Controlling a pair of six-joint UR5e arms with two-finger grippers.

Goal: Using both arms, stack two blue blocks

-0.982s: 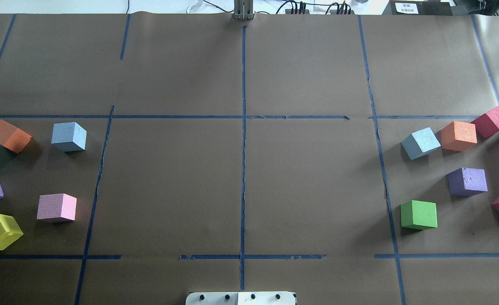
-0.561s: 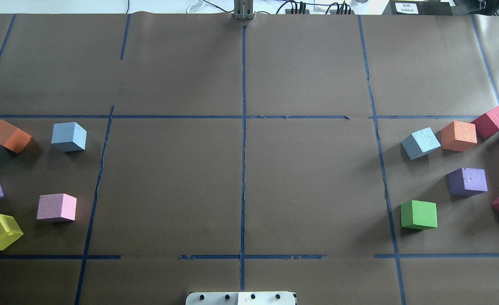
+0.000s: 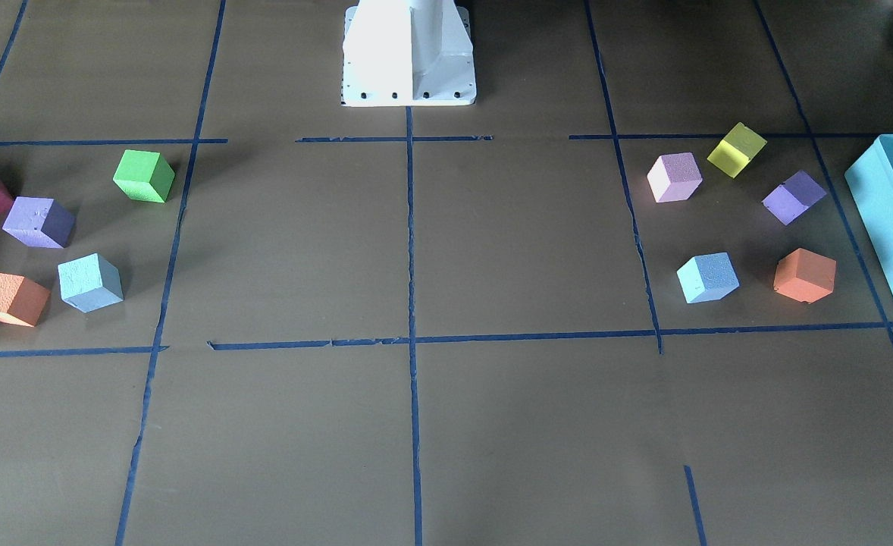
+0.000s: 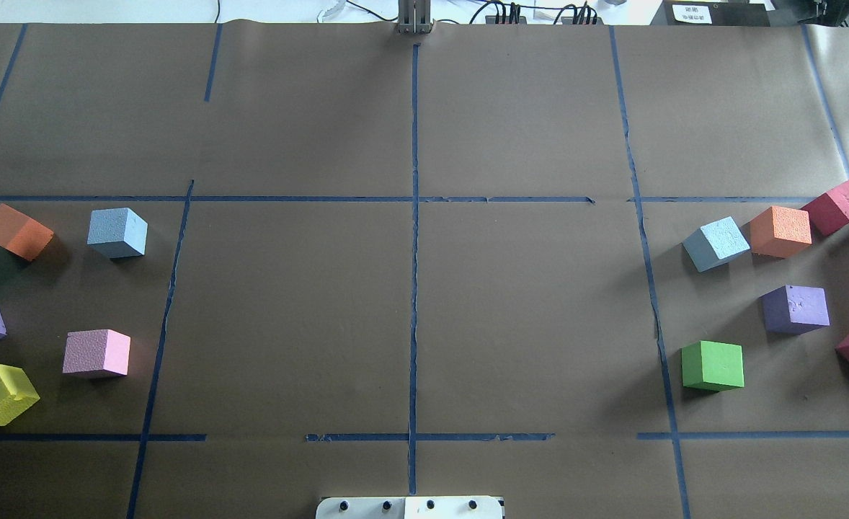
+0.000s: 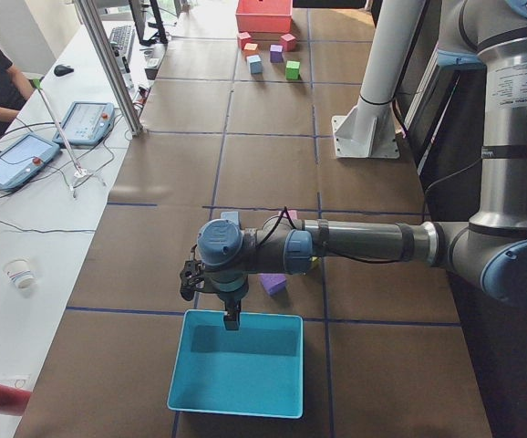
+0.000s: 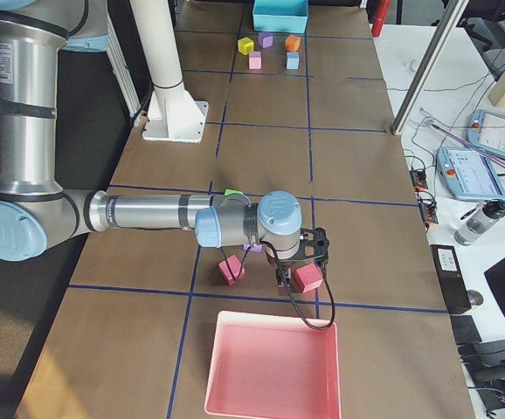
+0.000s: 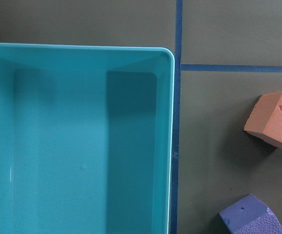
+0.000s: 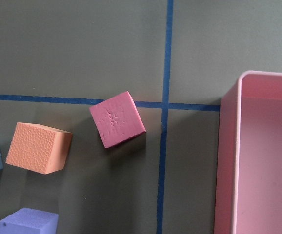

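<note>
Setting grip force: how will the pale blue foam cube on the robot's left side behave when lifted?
Probably light and slightly squashy: the pale blue foam cube has a grainy, porous look. Its rough faces should resist slipping when gripped. Resting flat on the brown paper-covered table, it would likely slide, not roll.

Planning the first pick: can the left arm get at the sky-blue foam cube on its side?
Probably yes. That sky-blue foam cube stands apart from the orange foam cube, with nothing above it, and the left gripper hangs over the teal box close by.
</note>
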